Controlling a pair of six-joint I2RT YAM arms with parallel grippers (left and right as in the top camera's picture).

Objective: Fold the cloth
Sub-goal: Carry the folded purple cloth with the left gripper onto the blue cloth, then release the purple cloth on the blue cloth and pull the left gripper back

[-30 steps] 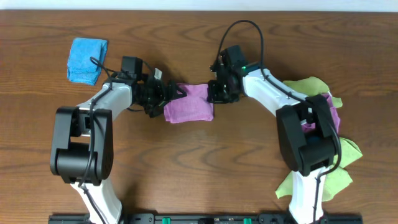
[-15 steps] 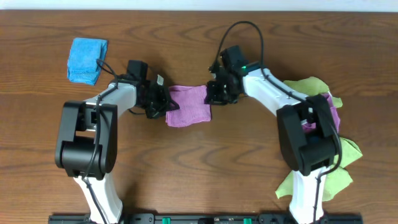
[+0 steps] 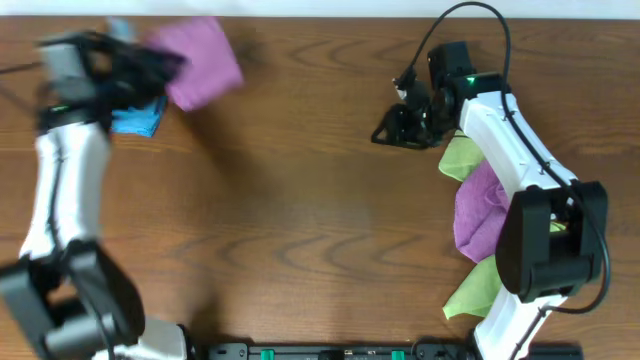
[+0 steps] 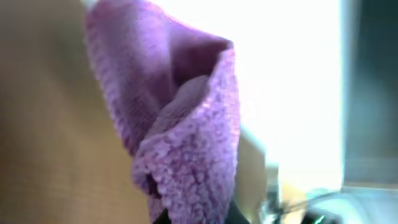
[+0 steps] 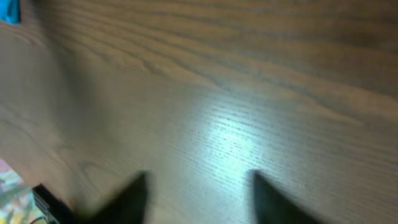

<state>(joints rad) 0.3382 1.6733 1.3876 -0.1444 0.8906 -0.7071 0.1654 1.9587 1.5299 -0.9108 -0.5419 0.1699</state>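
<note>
My left gripper (image 3: 160, 72) is shut on a folded purple cloth (image 3: 205, 62) and holds it in the air over the table's far left corner. The overhead view is motion-blurred there. In the left wrist view the cloth (image 4: 180, 124) hangs bunched from the left gripper (image 4: 196, 219), filling only the left and middle part of the frame. A folded blue cloth (image 3: 135, 118) lies under the left arm, mostly hidden. My right gripper (image 3: 392, 132) is open over bare wood at the back right. The right wrist view shows the right gripper (image 5: 202, 199) with both dark fingers (image 5: 134, 199) spread and nothing between them.
A pile of loose cloths lies at the right edge under the right arm: light green ones (image 3: 462, 158) and a purple one (image 3: 480, 205), with more green (image 3: 470, 292) nearer the front. The wooden table (image 3: 300, 220) spans the view.
The left gripper closed on the purple cloth and swung it from mid-table up to the far left corner. The right gripper let go of the cloth, opened and drew back to the right.
</note>
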